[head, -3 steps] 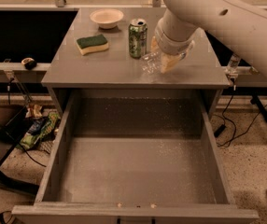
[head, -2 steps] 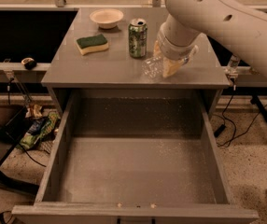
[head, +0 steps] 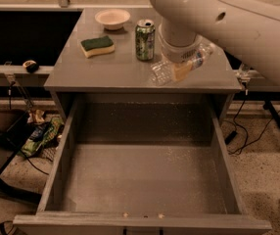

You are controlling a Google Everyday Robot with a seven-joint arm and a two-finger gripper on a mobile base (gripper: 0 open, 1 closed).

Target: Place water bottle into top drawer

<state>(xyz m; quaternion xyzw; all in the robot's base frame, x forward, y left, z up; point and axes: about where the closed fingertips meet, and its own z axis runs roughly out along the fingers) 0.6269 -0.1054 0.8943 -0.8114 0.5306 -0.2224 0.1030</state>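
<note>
The water bottle (head: 160,73) is clear plastic and lies tilted at the front right of the cabinet top, its far end showing behind the wrist. My gripper (head: 181,70) comes down from the big white arm and is shut on the bottle's middle, one beige finger (head: 181,72) showing in front of it. The top drawer (head: 145,177) stands pulled out wide below the cabinet top, with a speckled grey bottom and nothing in it. The gripper and bottle are just behind the drawer's back edge.
A green can (head: 144,39) stands just left of the gripper. A green-yellow sponge (head: 97,46) and a small white bowl (head: 112,18) sit further left and back. Cables and clutter lie on the floor to the left (head: 39,138).
The gripper has moved a little toward the front edge of the cabinet top, and the bottle has shifted with it.
</note>
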